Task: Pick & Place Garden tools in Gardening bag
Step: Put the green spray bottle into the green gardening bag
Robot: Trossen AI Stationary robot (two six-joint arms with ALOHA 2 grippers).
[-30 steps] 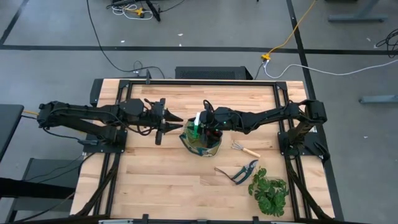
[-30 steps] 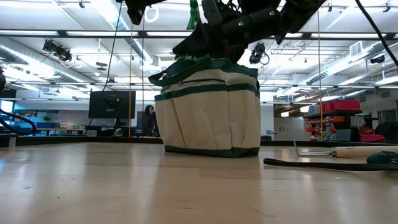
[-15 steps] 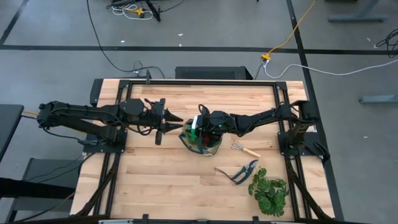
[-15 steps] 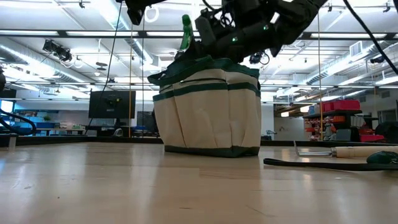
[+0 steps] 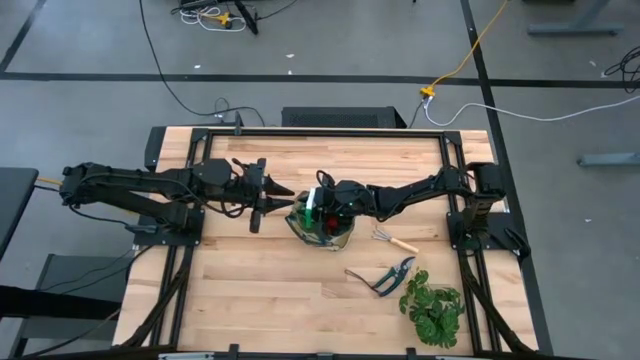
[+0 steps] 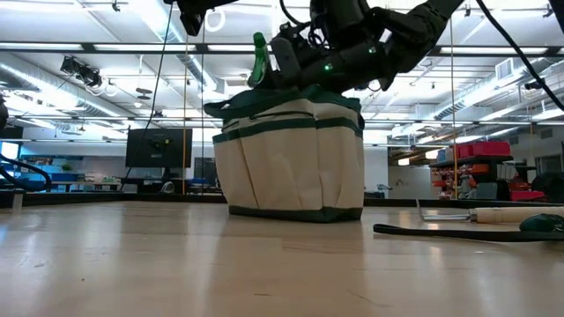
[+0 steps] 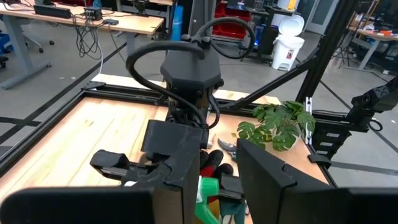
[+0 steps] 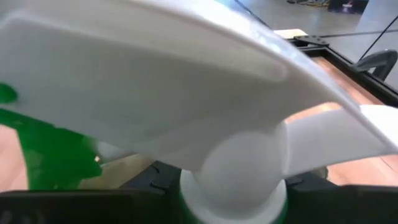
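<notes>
The tan gardening bag [image 5: 322,224] with green trim stands on its base on the table; it also shows in the low view [image 6: 291,158]. My right gripper [image 5: 328,198] is over the bag's open top, shut on the green spray bottle [image 5: 313,207] with the white nozzle [image 8: 205,93]. Red gloves [image 7: 210,163] lie inside the bag. My left gripper [image 5: 281,198] hangs open and empty just left of the bag. One wooden-handled rake [image 5: 396,241] and the dark-handled shears [image 5: 384,277] lie flat on the table, right of the bag. My right gripper holds the spray bottle just below its white nozzle head, at the neck [image 8: 233,183], between its two fingers. The fingers come nearly level from the table's right side. The bottle is tilted, its green part [image 6: 257,57] above the bag's left rim; its body is hidden.
A leafy green plant [image 5: 432,308] stands at the table's near right corner. The black frame rails [image 5: 468,230] run along both table sides. Bare wood lies in front of the bag and at the near left.
My right gripper has gone toward the table's left edge and down over the bag with the spray bottle, which has sunk toward the bag's left rim. The bag has shifted slightly toward the left.
</notes>
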